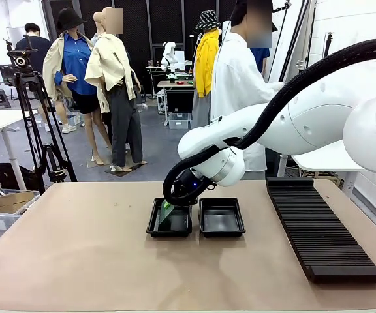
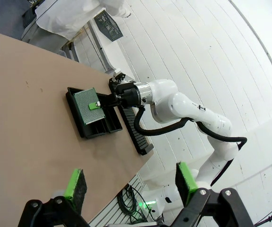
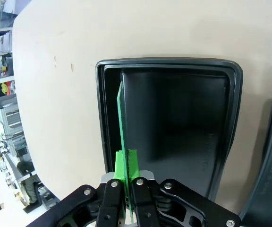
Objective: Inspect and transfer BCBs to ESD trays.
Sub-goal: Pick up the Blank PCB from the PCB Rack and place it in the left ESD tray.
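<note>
The left claw [image 2: 130, 185] hung spread wide, nothing between its green pads [image 2: 74, 187], high above the surface [image 1: 77, 251] and well apart from the left ESD tray [image 1: 168, 233], which its wrist camera saw from far off.

In the front view, a camera tripod [image 1: 36, 127] stood on the floor well to the left of that tray and beyond the surface's far edge.

The tray itself lay near the middle of the surface. Inside it was the BCB [image 2: 85, 107], a thin green board. It sat tilted up rather than lying flat, and the right wrist view showed it edge-on, close to one long wall of the tray. Its far end reached down into the tray, though whether it touched the tray floor could not be told. The right claw [image 3: 127, 161] was pressed together on the near edge of the BCB, pinching it between its green pads directly above the tray. The white right arm reached in from the right side to get there.

Just beside the left ESD tray, on its right and parallel to it, lay the right ESD tray [image 1: 222, 216]. Further right of the left tray, near but apart, a long black ribbed rack [image 1: 322, 235] ran toward the surface's near edge.

Beyond the tray, at the far side, a person [image 1: 237, 85] in a white top stood partly behind the right arm.
</note>
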